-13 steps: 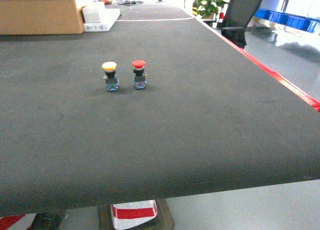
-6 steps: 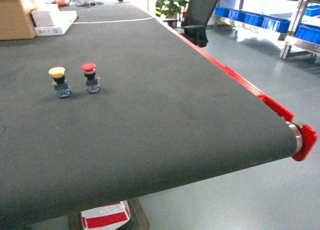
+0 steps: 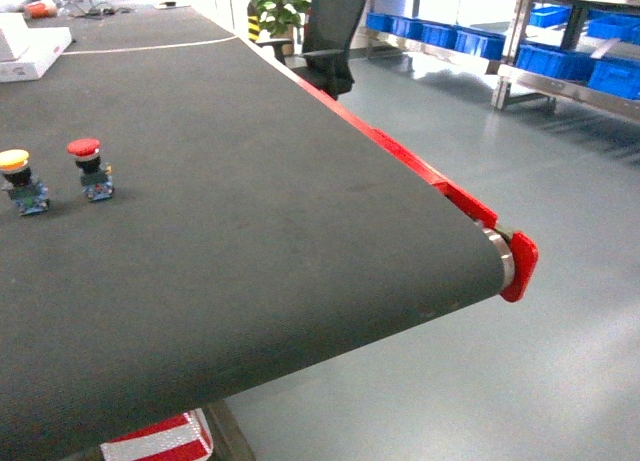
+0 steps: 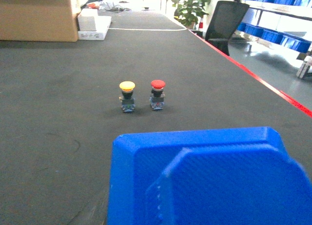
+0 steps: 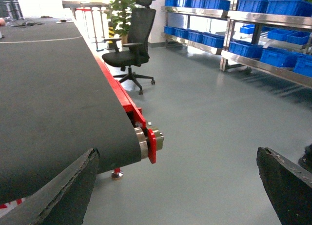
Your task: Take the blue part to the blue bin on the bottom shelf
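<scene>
Near the left wrist camera, a blue part point(image 4: 204, 178) is filling the bottom of the view, likely pinched in the left jaws, though I cannot tell for sure. The right gripper point(image 5: 178, 186) is showing its jaws spread, holding nothing. Farther on the tabletop point(image 3: 230, 201), two push-buttons point(image 4: 142, 95) are standing. Far right, blue bins point(image 5: 287, 59) are sitting on steel shelves point(image 5: 253, 17). The carrying step seems to be going on; next the robot needs to reach the bottom shelf.

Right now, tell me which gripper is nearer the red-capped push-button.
Left. The left wrist camera looks straight at the red-capped push-button on the belt, past the blue part. The right gripper hangs off the belt's end over the floor, facing away.
</scene>
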Tool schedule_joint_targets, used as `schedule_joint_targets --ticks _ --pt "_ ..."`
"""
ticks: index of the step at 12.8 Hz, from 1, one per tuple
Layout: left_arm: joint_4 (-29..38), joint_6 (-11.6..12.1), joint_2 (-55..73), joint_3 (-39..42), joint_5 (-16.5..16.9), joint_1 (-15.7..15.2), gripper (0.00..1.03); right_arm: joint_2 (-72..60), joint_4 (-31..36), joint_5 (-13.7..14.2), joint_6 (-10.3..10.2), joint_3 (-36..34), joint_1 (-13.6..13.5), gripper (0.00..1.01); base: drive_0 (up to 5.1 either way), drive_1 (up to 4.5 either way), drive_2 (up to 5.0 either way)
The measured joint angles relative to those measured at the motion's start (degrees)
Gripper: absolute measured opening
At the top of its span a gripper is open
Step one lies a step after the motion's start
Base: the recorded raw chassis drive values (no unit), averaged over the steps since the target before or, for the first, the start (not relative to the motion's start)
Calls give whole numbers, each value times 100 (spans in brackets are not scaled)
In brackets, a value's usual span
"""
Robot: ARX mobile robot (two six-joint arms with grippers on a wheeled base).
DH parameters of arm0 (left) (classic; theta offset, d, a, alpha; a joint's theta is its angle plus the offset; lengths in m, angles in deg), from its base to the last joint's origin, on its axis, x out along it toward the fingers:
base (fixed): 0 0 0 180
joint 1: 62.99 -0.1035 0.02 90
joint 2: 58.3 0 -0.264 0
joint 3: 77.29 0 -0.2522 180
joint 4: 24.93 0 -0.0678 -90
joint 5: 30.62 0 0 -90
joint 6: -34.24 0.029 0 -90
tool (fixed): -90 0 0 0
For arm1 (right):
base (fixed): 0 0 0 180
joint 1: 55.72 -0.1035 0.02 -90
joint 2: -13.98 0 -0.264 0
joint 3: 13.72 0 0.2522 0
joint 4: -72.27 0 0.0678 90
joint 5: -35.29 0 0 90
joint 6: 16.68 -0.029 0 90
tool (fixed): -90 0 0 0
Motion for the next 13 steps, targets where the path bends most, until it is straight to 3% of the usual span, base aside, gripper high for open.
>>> schedule_joint_targets --ticks 13 --pt "0 0 -2 0 0 0 44 0 0 0 2 0 0 98 -161 -161 -161"
